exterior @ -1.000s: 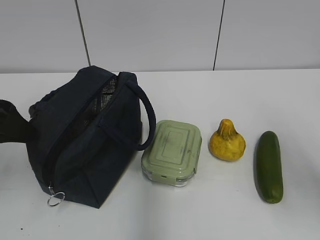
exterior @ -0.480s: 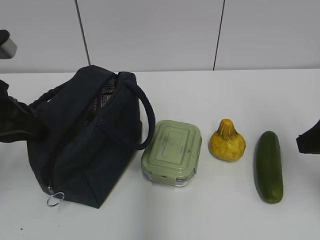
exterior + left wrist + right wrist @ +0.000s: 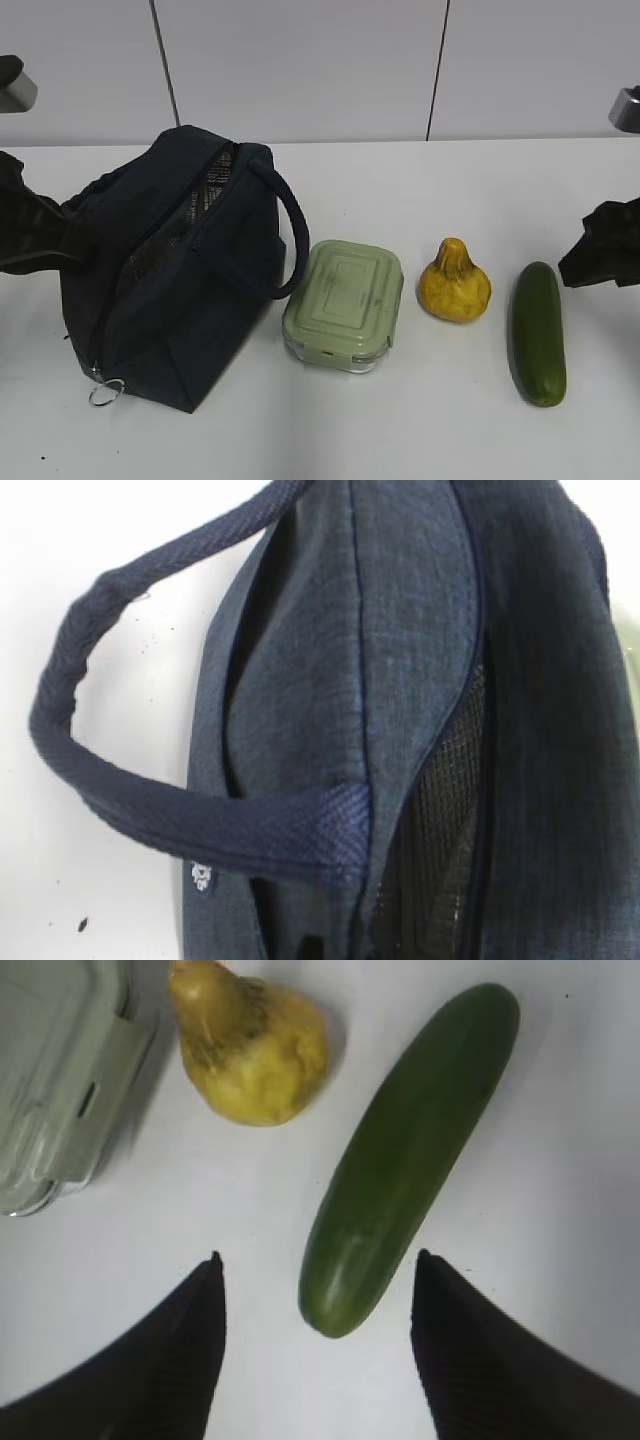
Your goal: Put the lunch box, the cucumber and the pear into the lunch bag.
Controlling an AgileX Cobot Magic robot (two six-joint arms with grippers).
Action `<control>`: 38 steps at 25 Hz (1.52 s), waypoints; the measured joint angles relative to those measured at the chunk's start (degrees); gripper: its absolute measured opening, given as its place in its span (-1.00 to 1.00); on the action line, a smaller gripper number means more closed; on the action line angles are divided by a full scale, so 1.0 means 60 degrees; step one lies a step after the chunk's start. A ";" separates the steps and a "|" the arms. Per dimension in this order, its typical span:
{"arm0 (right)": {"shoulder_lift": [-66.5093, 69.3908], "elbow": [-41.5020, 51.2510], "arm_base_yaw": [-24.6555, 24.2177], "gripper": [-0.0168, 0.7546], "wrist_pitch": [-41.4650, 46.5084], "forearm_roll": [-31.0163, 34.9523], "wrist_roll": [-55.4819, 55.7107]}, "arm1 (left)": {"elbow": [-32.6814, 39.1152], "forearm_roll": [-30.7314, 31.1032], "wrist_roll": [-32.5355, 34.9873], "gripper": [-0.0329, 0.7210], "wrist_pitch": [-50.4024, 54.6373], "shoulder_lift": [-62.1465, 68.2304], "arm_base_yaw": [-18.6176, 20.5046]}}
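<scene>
The navy lunch bag [image 3: 170, 280] stands at the left, its top unzipped and mesh lining showing; it fills the left wrist view [image 3: 400, 680]. My left gripper [image 3: 45, 235] is against the bag's left end; its jaws are hidden. The sage-lidded lunch box [image 3: 345, 300] sits right of the bag, then the yellow pear [image 3: 455, 283], then the dark green cucumber [image 3: 537, 332]. My right gripper [image 3: 600, 255] hovers beside the cucumber's far end. In the right wrist view it [image 3: 318, 1258] is open, straddling the cucumber's [image 3: 410, 1150] near tip from above, with the pear [image 3: 250, 1045] and the lunch box [image 3: 60, 1070] to the left.
The white table [image 3: 420, 440] meets a pale panelled wall [image 3: 300, 70] behind. The bag's handle [image 3: 290, 235] loops out toward the lunch box. A metal ring pull [image 3: 103, 391] hangs at the bag's front corner.
My right gripper has come into view from the right edge and moved up beside the cucumber. My left arm has shifted at the bag's left end and the bag has moved slightly.
</scene>
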 joint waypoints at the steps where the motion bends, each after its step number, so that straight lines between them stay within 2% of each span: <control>1: 0.0272 -0.0140 0.0000 0.23 -0.0041 -0.0240 0.0238 | 0.0000 0.0000 0.0000 -0.95 0.0000 0.0000 0.0000; 6: 0.1672 -0.0966 0.0000 0.23 -0.0060 -0.1433 0.1552 | 0.0000 -0.0116 0.0000 -0.95 -0.0098 0.0012 0.0000; 13: 0.3012 -0.2385 0.0069 0.22 0.0646 -0.1512 0.2152 | 0.0000 -0.0257 0.0000 -0.95 -0.0163 0.0012 0.0000; 19: 0.3992 -0.3200 0.0540 0.29 0.1105 -0.1551 0.2556 | 0.0000 -0.0277 0.0000 -0.95 -0.0235 0.0012 0.0000; 26: 0.4543 -0.3331 0.0674 0.30 0.1149 -0.2352 0.3546 | 0.0000 -0.0293 0.0000 -0.95 -0.0360 0.0012 0.0000; 38: 0.5488 -0.3407 0.0696 0.30 0.1074 -0.2390 0.3870 | 0.0000 -0.0312 0.0000 -0.95 -0.0389 0.0017 0.0000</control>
